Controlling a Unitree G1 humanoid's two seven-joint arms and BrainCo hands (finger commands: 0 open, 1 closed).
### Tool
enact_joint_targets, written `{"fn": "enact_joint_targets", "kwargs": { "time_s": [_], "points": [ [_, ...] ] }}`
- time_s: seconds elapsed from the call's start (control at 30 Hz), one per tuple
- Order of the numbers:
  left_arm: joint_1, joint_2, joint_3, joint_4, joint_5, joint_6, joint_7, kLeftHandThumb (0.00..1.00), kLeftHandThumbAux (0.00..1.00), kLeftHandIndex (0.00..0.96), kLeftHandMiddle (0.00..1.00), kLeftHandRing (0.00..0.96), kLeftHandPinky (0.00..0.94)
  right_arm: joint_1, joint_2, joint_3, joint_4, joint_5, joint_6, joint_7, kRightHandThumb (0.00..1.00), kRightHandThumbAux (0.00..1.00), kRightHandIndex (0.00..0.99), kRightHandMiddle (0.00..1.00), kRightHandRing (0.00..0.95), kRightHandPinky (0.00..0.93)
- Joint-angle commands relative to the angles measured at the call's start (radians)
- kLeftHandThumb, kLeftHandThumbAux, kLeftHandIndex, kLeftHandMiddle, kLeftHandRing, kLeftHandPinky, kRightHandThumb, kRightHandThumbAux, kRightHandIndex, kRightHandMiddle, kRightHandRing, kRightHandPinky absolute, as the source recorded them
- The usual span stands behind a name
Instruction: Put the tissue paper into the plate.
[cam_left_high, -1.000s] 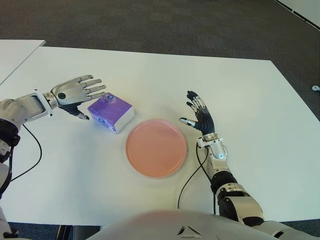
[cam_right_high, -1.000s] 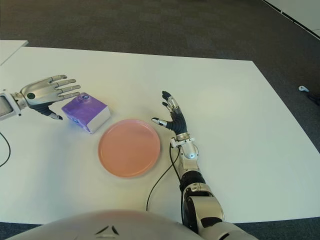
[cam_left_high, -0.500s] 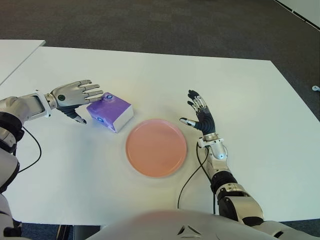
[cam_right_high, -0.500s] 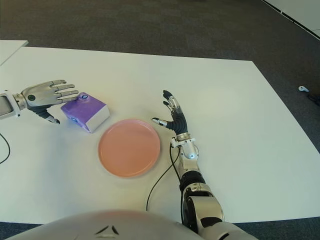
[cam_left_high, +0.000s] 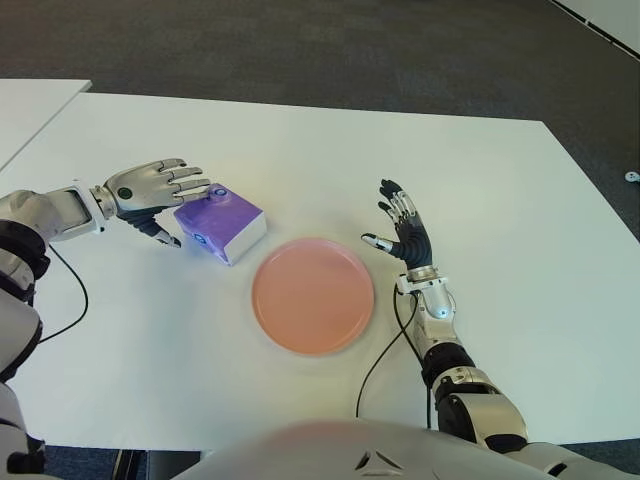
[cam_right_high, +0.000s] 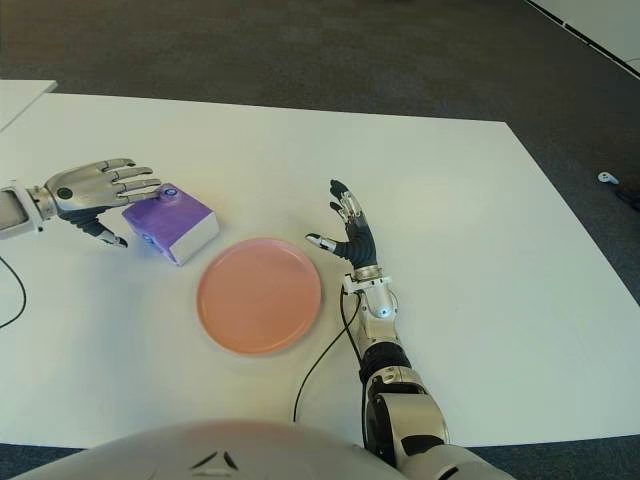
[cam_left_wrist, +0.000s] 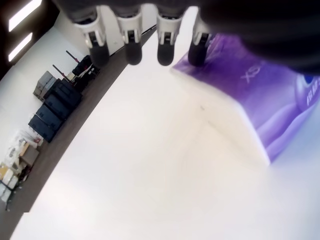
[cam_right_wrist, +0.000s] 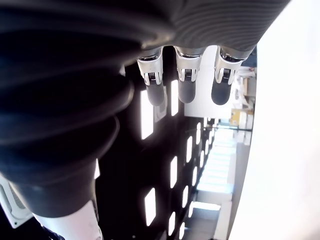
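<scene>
Your white table (cam_left_high: 500, 180) fills most of the eye views, with its far edge running across the upper part of the frame and dark carpet beyond; a second white surface (cam_left_high: 30, 105) shows at the upper left corner. Bare table lies all round the work, and the widest clear stretch is to the right of the frame. The pink plate (cam_left_high: 313, 295) sits at centre frame, nothing in it. The tissue paper pack (cam_left_high: 220, 225), purple with a white side, lies flat on the table just up and left of the plate, near its rim but apart from it; the task's thing is not yet in the plate. Your left hand (cam_left_high: 150, 190) has come back in over the last second: it drew slightly away toward the left edge of the frame, then returned, and its fingers (cam_left_wrist: 165, 47) now reach over the pack's upper left end, thumb low on the near side. The fingers are spread and extended, not closed on anything; the left wrist view shows the fingertips at the pack's top edge, though whether they touch it cannot be told. In my judgement this is a grasp being lined up, not made. The pack has not shifted. Your right hand (cam_left_high: 405, 235) stands just right of the plate, fingers apart and upright, holding nothing. The path from pack to plate is short and unobstructed.
</scene>
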Motion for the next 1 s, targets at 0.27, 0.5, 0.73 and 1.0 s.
{"fn": "enact_joint_targets", "kwargs": {
  "time_s": [0.27, 0.5, 0.73, 1.0],
  "points": [
    [0.078, 0.112, 0.137, -0.247, -0.243, -0.148, -0.148, 0.4, 0.123, 0.0, 0.0, 0.0, 0.0, 0.196, 0.047, -0.011, 0.184, 0.024, 0.049, 0.045, 0.0, 0.835, 0.0, 0.0, 0.0, 0.0],
    [0.143, 0.105, 0.233, -0.331, -0.383, -0.154, -0.196, 0.388, 0.118, 0.0, 0.0, 0.0, 0.0, 0.199, 0.033, 0.022, 0.16, -0.04, 0.001, 0.002, 0.0, 0.823, 0.0, 0.0, 0.0, 0.0],
    [0.22, 0.073, 0.299, -0.387, -0.495, -0.176, -0.212, 0.389, 0.112, 0.0, 0.0, 0.0, 0.0, 0.199, 0.026, 0.039, 0.151, -0.029, -0.006, 0.038, 0.0, 0.814, 0.0, 0.0, 0.0, 0.0],
    [0.267, 0.046, 0.35, -0.426, -0.611, -0.206, -0.31, 0.399, 0.107, 0.0, 0.0, 0.0, 0.0, 0.197, 0.021, 0.026, 0.162, -0.015, 0.045, 0.016, 0.0, 0.821, 0.0, 0.0, 0.0, 0.0]
  ]
}}
